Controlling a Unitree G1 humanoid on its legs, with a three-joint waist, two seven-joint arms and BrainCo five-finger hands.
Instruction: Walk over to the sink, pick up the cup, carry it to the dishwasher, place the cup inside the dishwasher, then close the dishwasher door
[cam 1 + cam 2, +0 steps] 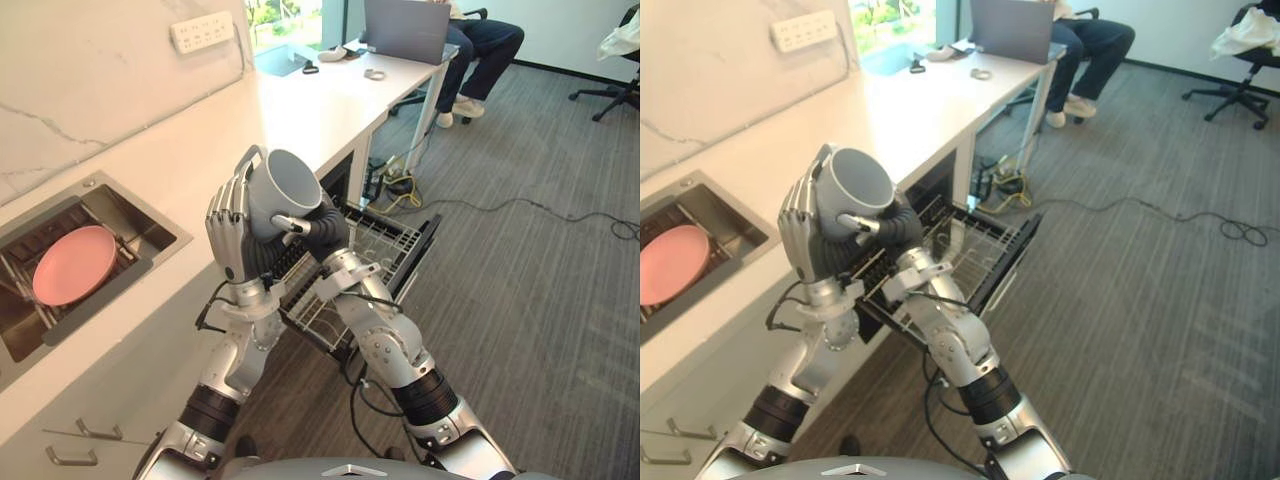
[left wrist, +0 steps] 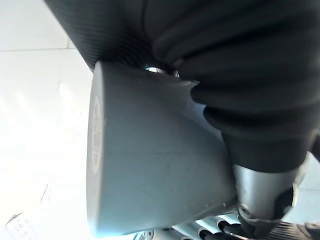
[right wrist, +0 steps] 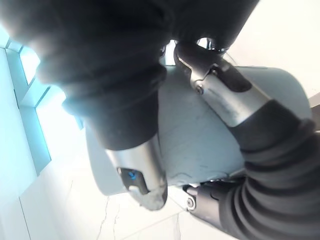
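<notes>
A grey cup (image 1: 290,190) is held in the air, tilted, with its mouth facing up and to the right and its handle (image 1: 250,155) at the upper left. My left hand (image 1: 228,235) wraps its fingers round the cup's back and left side. On the other side, my right hand (image 1: 325,232) grips it with the thumb pressing on the outer wall below the rim. The cup hangs above the near left end of the pulled-out dishwasher rack (image 1: 385,245), a wire basket under the counter edge. The cup's wall (image 2: 150,160) fills the left wrist view; my right thumb presses on the cup (image 3: 200,145).
A sink (image 1: 150,235) in the white counter (image 1: 250,120) holds a pink plate (image 1: 73,264), left of my hands. A person (image 1: 480,45) sits at the counter's far end by a laptop (image 1: 405,28). Cables (image 1: 500,208) lie on the carpet; an office chair (image 1: 615,90) stands far right.
</notes>
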